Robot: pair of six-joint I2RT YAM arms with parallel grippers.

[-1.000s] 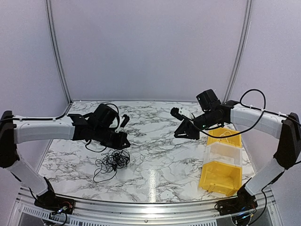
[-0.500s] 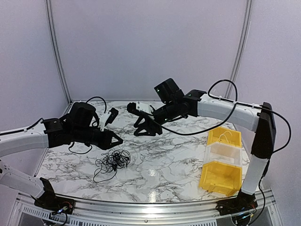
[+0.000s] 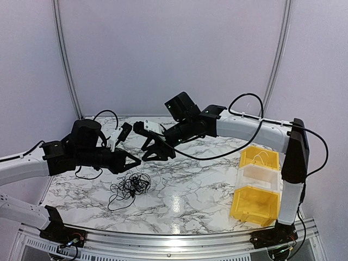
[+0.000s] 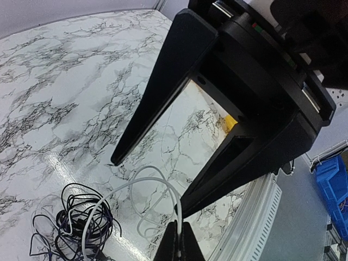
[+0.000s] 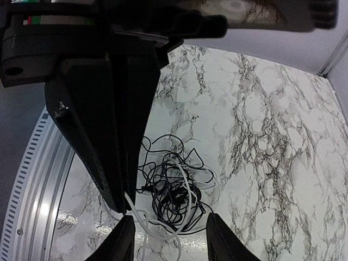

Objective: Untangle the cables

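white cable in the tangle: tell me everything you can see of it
The white cable is thin, flexible, smooth and plastic-looking. One stretch is pinched in the shut left end effector, lifted off the marble table. From there it arcs in slack loops down into the tangle of black cables, threaded among them. Its ends cannot be made out. The open right end effector hovers close by, not gripping it.

Glossy marble-look tbl point(image 3: 209, 187), plastic bins point(image 3: 253, 206)
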